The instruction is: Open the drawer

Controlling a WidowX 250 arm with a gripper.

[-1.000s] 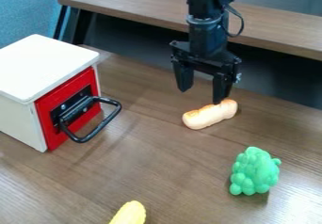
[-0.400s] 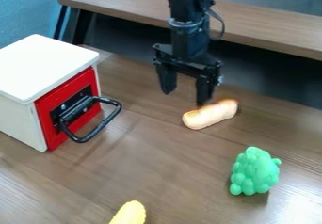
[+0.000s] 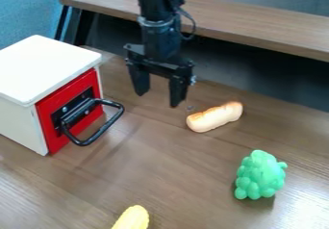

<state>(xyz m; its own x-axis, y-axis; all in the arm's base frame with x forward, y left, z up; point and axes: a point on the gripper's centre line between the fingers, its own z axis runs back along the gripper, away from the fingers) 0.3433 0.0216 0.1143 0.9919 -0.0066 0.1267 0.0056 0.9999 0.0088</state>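
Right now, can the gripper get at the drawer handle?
Probably yes: the gripper hangs open and empty, to the upper right of the black handle in the view, and nothing appears to stand between them.

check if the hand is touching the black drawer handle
Apart. The camera view shows a strip of tabletop between the open hand and the nearest curve of the black handle.

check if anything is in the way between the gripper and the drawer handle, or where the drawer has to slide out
Nothing visible stands between the gripper and the black handle, nor in front of the red drawer. The bread roll lies off to the gripper's other side, away from the handle.
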